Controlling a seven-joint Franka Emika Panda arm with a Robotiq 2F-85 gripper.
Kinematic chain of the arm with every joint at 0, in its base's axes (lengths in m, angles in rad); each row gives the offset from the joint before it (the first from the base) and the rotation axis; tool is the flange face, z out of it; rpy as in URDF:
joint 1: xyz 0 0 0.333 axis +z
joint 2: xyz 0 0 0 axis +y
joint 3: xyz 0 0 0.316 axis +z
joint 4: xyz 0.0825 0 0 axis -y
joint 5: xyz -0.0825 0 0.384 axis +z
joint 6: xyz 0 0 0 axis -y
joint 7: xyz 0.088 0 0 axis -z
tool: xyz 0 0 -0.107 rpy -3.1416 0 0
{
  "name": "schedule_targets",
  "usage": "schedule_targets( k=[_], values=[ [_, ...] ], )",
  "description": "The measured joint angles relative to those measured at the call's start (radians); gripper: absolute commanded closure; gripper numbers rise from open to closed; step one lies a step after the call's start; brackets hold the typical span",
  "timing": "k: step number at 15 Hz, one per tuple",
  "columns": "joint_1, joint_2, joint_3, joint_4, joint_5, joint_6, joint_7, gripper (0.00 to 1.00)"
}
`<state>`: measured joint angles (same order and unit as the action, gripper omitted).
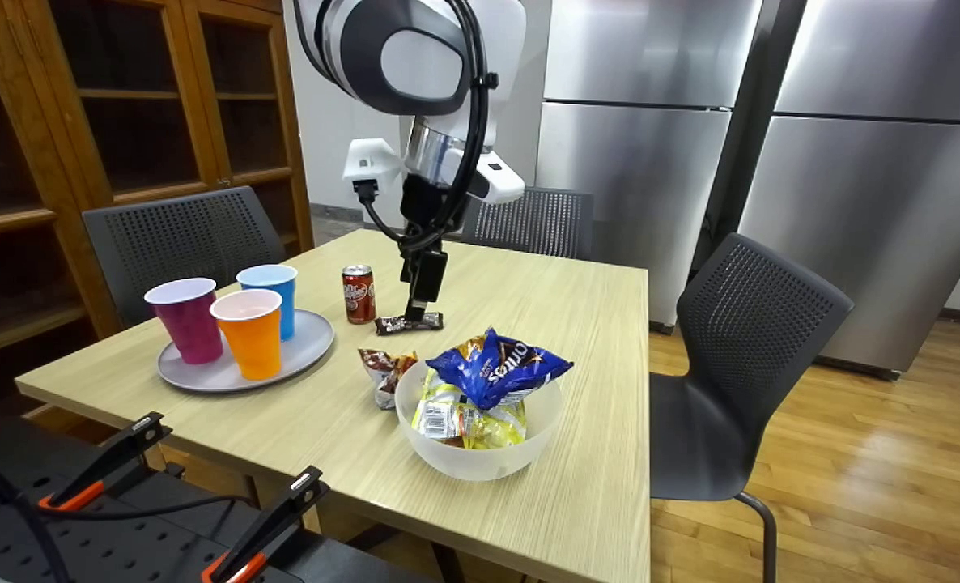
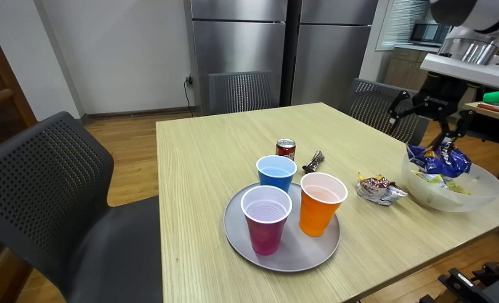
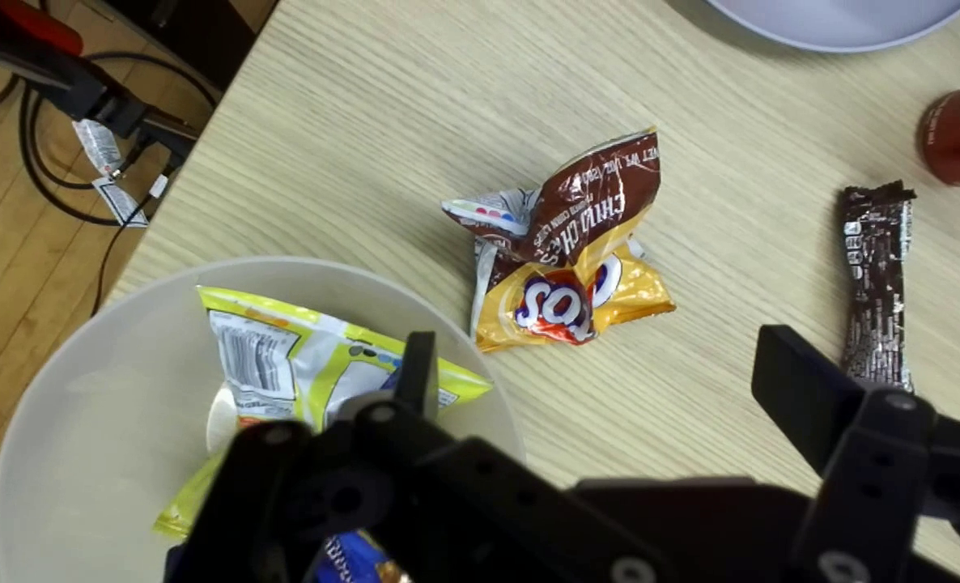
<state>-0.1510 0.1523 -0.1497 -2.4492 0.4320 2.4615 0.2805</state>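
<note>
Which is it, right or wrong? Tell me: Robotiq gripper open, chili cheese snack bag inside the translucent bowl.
Wrong on one point: the chili cheese snack bag lies on the table, outside the translucent bowl, as the wrist view shows. The Robotiq gripper is indeed open.

The blue bag (image 1: 500, 368) looks glossy — crinkled, foil-like; the bowl (image 1: 480, 463) is frosted plastic; the can (image 1: 358, 295), shiny metal; the table (image 1: 537, 300), smooth wood-grain.

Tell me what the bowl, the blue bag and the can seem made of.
Bowl: probably frosted plastic, matte; its wall looks milky and translucent, though glass is possible.
Blue bag: likely thin, glossy plastic film, given its crinkles and bright highlights.
Can: probably aluminum, with a shiny silver top and printed red sides.
</note>
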Motion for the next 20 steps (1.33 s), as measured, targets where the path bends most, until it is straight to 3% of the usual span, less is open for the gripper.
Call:
schedule_targets(
  k=[20],
  values=[
    [0.009,0.223,0.064,0.135,0.077,0.031,-0.016,0.0]
  ],
)
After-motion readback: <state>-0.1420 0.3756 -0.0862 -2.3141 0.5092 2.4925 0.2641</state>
